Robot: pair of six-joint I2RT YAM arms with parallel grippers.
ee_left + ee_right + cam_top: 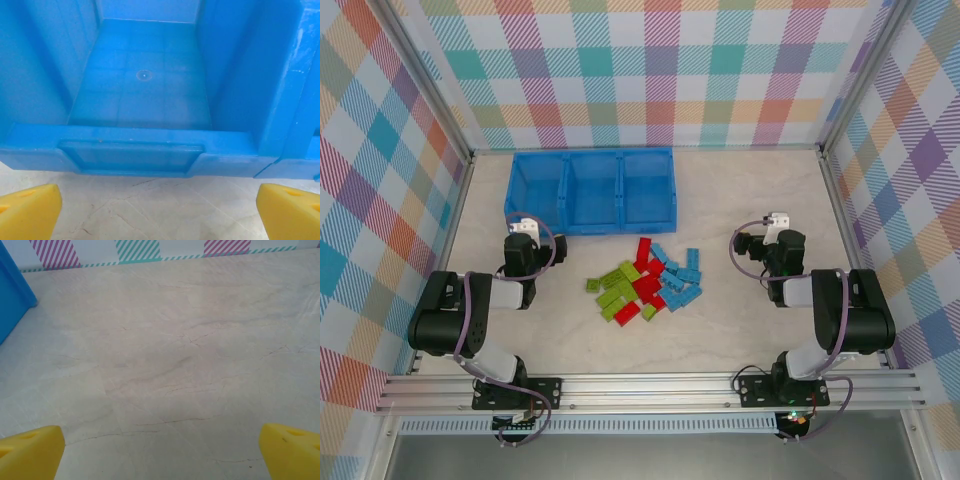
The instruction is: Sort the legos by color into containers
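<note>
Top external view first: the legos (645, 283) lie in one loose heap mid-table, with green ones (613, 297) on the left side, red (647, 287) through the middle and light blue (682, 280) on the right. Several touch or overlap. Behind the heap, a little to the left, sits the blue tray (590, 224), three compartments in a row, each floor bare.

Left wrist view now: the left gripper (160, 216) faces the tray's near wall (130, 152) and looks into one bare compartment. Its yellow fingers (27, 212) are out at the picture's corners, jaws spread wide with nothing between them.

Right wrist view: the right gripper (160, 456) hangs over bare table (165, 365), fingers (290, 450) just as wide and holding nothing. The tray's corner (12, 295) sits at the left edge.

From above, the left arm (470, 315) sits folded just in front of the tray, and the right arm (840, 310) is well right of the heap. Plaid walls (660, 70) ring the table.
</note>
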